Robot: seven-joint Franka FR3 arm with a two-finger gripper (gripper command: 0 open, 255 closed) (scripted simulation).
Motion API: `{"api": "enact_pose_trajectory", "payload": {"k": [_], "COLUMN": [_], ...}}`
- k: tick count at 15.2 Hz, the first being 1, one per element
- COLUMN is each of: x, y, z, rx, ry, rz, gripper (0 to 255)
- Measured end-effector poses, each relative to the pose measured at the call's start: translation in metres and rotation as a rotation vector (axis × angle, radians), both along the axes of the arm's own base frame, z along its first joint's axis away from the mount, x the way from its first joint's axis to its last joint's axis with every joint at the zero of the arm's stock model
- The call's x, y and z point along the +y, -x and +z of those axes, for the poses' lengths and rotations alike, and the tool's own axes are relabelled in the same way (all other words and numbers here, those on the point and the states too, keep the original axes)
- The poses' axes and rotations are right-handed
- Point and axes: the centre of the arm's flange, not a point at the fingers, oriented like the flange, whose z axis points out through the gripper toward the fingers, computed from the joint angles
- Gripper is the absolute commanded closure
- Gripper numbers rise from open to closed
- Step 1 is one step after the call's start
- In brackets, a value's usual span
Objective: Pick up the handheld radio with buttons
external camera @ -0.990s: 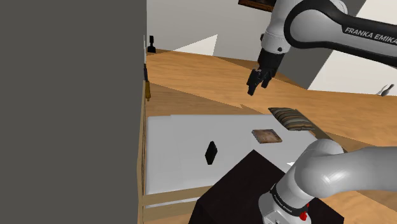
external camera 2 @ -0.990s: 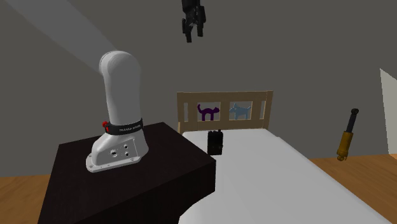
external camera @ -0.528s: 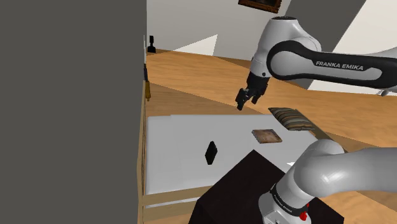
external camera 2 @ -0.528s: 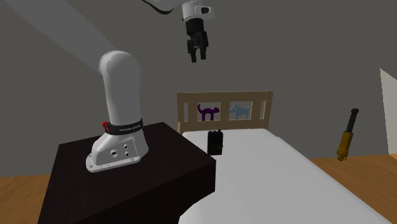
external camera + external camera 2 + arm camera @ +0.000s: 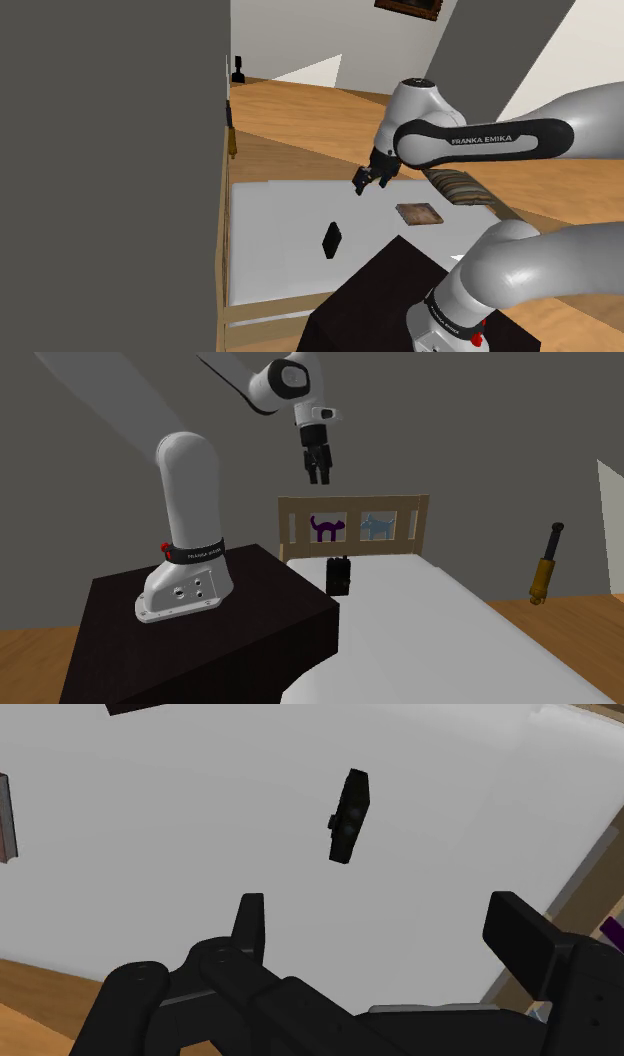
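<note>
The gripper (image 5: 362, 183) is being held in the air above the white bed (image 5: 280, 230), with its fingers (image 5: 252, 916) being kept wide apart; nothing is being clasped or touched by them. The black handheld radio (image 5: 350, 815) is being seen ahead of the fingertips, well apart from them and roughly in line with the gap between them. In the second exterior view the radio (image 5: 340, 576) is standing upright on the bed, well below the gripper (image 5: 320, 474) and just before the wooden headboard (image 5: 352, 502).
</note>
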Motion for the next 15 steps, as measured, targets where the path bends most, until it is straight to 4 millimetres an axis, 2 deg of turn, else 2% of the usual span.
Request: {"api": "enact_pose_trajectory", "payload": {"k": [4, 7, 15], "x": [-0.007, -0.003, -0.018], "y": [-0.011, -0.021, -0.045], "z": [-0.05, -0.089, -0.188], "rx": [-0.023, -0.043, -0.094], "ry": [-0.008, -0.015, -0.029], "rz": [-0.054, -0.094, -0.204], "gripper": [0, 0, 0]}}
